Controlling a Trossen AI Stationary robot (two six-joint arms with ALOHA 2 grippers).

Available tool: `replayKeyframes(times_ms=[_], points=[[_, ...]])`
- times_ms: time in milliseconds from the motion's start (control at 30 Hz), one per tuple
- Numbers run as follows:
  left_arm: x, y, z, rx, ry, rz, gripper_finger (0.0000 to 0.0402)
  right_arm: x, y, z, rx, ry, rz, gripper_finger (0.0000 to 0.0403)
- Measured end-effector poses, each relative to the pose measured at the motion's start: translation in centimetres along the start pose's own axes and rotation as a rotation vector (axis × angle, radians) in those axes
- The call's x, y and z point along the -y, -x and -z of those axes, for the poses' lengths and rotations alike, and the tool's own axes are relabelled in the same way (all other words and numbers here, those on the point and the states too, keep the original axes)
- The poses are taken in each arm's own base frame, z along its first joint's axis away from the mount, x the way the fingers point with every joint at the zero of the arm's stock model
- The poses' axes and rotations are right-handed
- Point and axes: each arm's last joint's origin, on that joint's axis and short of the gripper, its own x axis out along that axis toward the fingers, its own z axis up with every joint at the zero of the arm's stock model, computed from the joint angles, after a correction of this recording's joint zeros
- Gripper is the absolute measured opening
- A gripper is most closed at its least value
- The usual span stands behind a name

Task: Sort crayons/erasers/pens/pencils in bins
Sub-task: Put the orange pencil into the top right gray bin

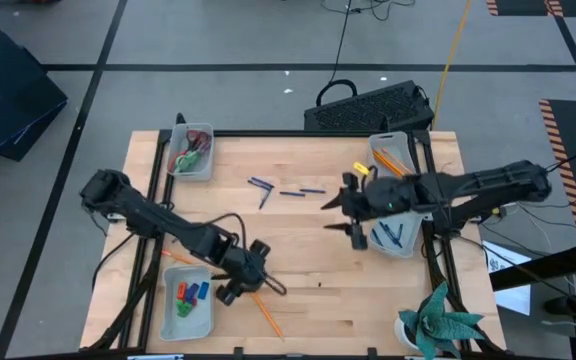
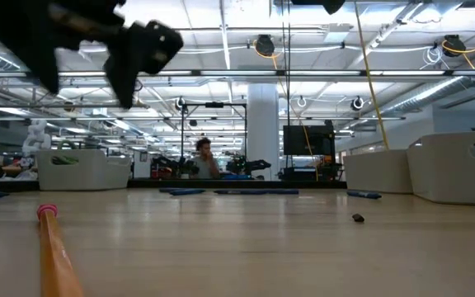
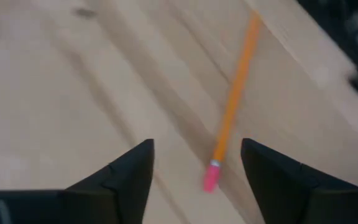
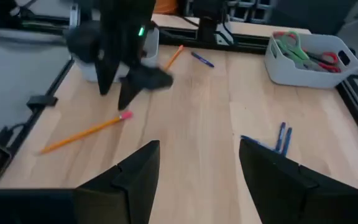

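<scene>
An orange pencil (image 1: 264, 312) with a pink eraser end (image 3: 210, 177) lies flat on the table near the front edge. My left gripper (image 1: 253, 283) hovers open well above that end, its fingers not yet down around it (image 3: 194, 168). Beside it stands a bin (image 1: 189, 302) holding red, green and blue crayons. Several blue pens (image 1: 280, 189) lie loose mid-table. My right gripper (image 1: 340, 222) stands open and empty right of centre, next to a bin with pens (image 1: 393, 238). A bin with pencils (image 1: 392, 157) is behind that one.
A bin with scissors (image 1: 191, 151) stands at the far left. A small dark bit (image 2: 358, 218) lies on the wood near the middle. A second orange stick (image 1: 178, 258) lies under my left arm. A green plant-like object (image 1: 440, 322) sits at the near right corner.
</scene>
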Motion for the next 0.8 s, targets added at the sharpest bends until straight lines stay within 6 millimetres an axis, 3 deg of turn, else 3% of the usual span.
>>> replayKeyframes(times_ms=[200, 367, 800], points=[[0.2, -3.0, 0.9, -0.062, -0.041, 0.056, 0.0167, -3.0, -0.6, 1.0, 0.056, -0.111, 0.037, 0.0212], [0.5, -5.1, 1.9, -0.159, -0.022, 0.082, 0.0129, -4.9, -1.2, 2.3, 0.081, -0.189, 0.078, 0.0212], [1.6, -7.1, 2.5, -0.251, -0.061, 0.01, 0.0122, -6.5, -1.7, 2.9, 0.086, -0.276, 0.085, 0.0212]])
